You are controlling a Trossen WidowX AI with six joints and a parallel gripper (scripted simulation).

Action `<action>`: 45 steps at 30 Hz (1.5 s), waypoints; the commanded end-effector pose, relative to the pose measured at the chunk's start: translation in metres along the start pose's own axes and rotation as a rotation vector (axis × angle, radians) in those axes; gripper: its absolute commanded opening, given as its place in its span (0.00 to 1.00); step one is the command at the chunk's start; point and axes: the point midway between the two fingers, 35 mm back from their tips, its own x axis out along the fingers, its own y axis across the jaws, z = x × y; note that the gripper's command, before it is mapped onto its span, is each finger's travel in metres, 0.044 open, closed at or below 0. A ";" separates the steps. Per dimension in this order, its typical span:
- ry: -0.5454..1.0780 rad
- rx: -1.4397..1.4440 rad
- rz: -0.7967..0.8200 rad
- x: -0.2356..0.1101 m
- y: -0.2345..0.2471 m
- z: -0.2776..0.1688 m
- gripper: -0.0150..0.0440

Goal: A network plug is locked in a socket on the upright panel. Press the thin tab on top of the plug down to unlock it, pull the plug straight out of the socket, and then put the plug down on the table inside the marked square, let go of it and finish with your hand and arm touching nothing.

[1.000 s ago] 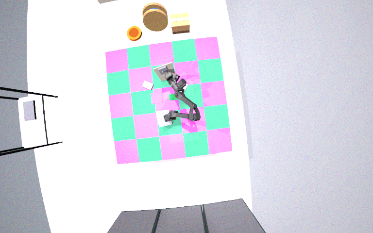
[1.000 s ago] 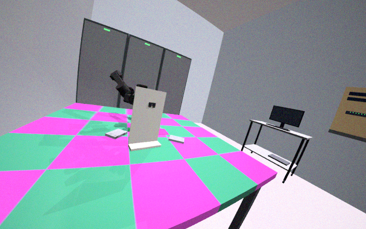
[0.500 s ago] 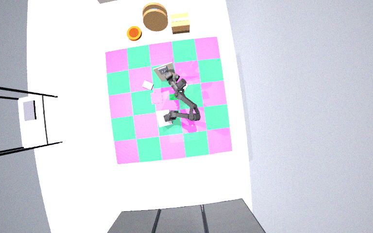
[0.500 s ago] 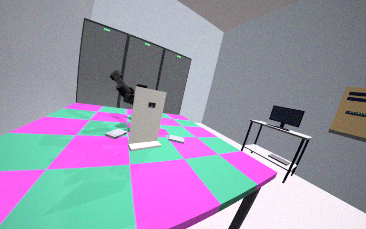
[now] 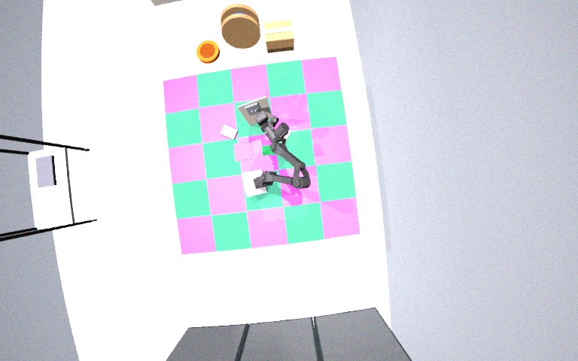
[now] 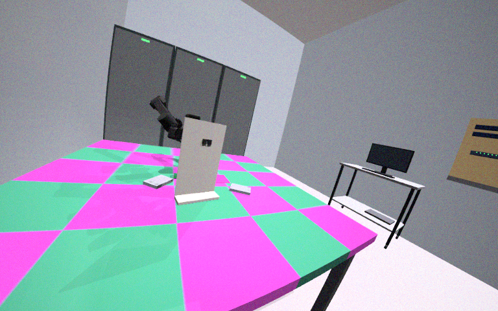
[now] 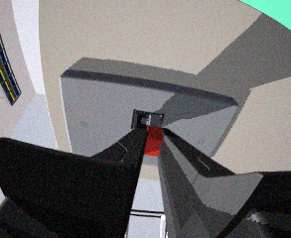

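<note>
The upright beige panel (image 5: 254, 109) stands on the checkered table; it also shows in the exterior view (image 6: 200, 157) and fills the wrist view (image 7: 152, 47). In the wrist view the grey socket block (image 7: 119, 106) holds the plug (image 7: 155, 139), of which a red part shows between my fingertips. My gripper (image 7: 152, 133) is shut on the plug at the socket's mouth. From above, the gripper (image 5: 261, 116) touches the panel's face. The tab itself is hidden by the fingers. A bright green square (image 5: 266, 150) on the table lies under the arm.
Two flat white pieces lie on the table, one on each side of the panel (image 6: 158, 181) (image 6: 240, 188). The arm's white base plate (image 5: 253, 183) sits mid-table. A round wooden item (image 5: 239, 25), an orange bowl (image 5: 207, 50) and a box (image 5: 279, 36) sit on the floor beyond the table.
</note>
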 end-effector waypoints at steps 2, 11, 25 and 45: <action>0.000 0.004 -0.002 -0.003 0.000 -0.001 0.25; 0.000 0.004 -0.002 -0.007 0.000 -0.002 0.25; 0.000 0.004 -0.002 -0.013 0.000 -0.003 0.25; 0.000 0.004 -0.002 -0.022 0.000 -0.004 0.25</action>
